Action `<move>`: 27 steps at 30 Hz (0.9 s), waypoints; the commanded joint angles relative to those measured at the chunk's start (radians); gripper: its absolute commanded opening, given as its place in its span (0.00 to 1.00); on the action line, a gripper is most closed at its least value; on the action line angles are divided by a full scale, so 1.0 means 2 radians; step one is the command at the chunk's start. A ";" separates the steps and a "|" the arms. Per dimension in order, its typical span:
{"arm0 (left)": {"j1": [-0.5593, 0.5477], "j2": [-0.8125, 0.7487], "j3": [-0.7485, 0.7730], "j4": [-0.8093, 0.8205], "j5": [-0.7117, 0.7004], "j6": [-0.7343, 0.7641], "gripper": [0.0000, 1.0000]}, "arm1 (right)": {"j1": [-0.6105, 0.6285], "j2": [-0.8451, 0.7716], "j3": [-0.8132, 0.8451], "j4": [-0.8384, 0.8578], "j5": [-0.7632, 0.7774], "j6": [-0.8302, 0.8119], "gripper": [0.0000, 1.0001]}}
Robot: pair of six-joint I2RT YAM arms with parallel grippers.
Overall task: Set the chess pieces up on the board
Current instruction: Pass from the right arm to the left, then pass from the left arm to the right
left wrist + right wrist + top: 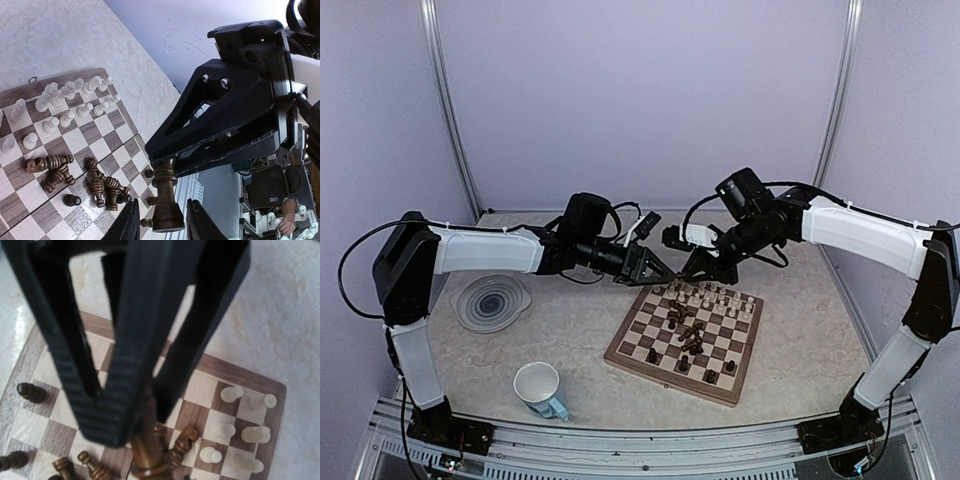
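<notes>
The right fingers [200,147] are pinching a dark piece [166,200] by its top while the left fingers [127,222] are straddling its base without touching.

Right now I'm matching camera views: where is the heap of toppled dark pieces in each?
Top external: heap of toppled dark pieces mid-board.
Left wrist: heap lower left.
Right wrist: heap bottom edge, beside the held dark piece.
Shared landmark: standing white pieces.
</notes>
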 commanded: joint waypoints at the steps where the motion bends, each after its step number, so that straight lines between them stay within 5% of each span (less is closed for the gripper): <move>1: -0.003 0.013 0.004 0.008 0.019 0.001 0.30 | 0.006 0.008 0.018 -0.009 0.006 -0.002 0.09; 6: -0.003 0.014 0.004 0.008 0.023 0.002 0.17 | 0.006 0.008 0.017 -0.008 0.013 -0.008 0.10; 9: -0.001 0.013 0.003 0.010 0.022 0.004 0.11 | 0.004 -0.002 0.020 -0.010 0.011 -0.005 0.20; 15: 0.001 -0.023 -0.034 0.061 -0.006 0.014 0.08 | -0.101 -0.047 0.040 0.032 -0.161 0.084 0.49; 27: 0.000 -0.132 -0.106 0.156 -0.064 0.053 0.08 | -0.145 -0.030 -0.076 0.224 -0.441 0.390 0.59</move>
